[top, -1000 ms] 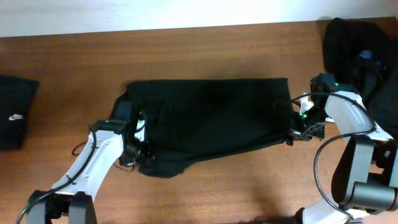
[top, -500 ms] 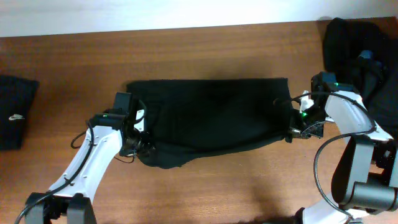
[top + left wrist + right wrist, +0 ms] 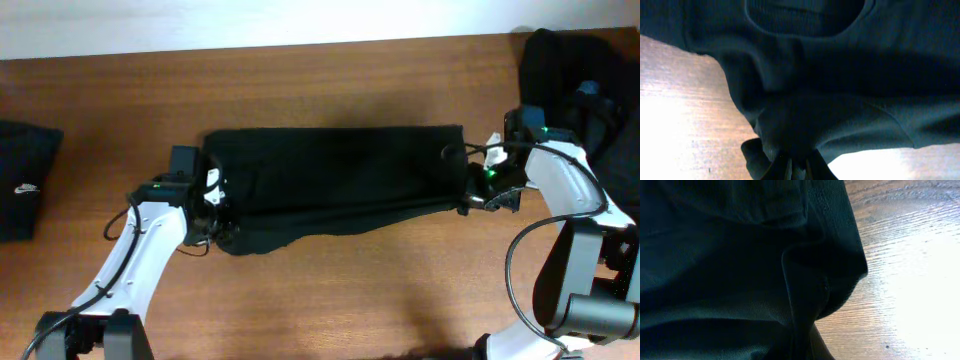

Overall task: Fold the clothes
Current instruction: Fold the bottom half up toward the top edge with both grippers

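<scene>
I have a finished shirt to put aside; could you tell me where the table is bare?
The table is bare beyond the middle shirt and in front of it, toward the near edge. The right end is crowded by the clothes pile.

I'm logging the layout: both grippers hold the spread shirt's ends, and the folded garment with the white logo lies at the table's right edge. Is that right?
No: the folded garment lies at the table's left edge, per the overhead view. The left gripper and right gripper do hold the shirt's ends.
</scene>
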Controlling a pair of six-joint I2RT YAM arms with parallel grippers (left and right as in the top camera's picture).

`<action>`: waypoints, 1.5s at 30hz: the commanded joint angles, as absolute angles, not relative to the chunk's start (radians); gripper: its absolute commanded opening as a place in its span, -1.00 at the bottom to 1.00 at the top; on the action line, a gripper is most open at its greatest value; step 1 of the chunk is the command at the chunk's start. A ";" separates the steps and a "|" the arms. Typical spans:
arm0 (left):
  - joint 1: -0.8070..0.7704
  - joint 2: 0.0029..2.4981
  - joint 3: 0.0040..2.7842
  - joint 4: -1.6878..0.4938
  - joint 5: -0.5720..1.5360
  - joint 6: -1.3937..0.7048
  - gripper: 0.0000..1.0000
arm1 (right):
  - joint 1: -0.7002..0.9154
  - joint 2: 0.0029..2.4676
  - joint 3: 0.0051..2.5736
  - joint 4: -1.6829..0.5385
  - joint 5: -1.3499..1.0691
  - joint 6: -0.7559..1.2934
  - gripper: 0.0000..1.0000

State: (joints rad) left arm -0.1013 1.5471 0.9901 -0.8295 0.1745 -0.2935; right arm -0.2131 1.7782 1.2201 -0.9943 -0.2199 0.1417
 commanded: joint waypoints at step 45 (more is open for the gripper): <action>-0.094 1.629 1.009 -0.490 0.104 -0.422 -0.79 | -0.130 1.822 1.241 -0.635 -0.250 0.222 -0.92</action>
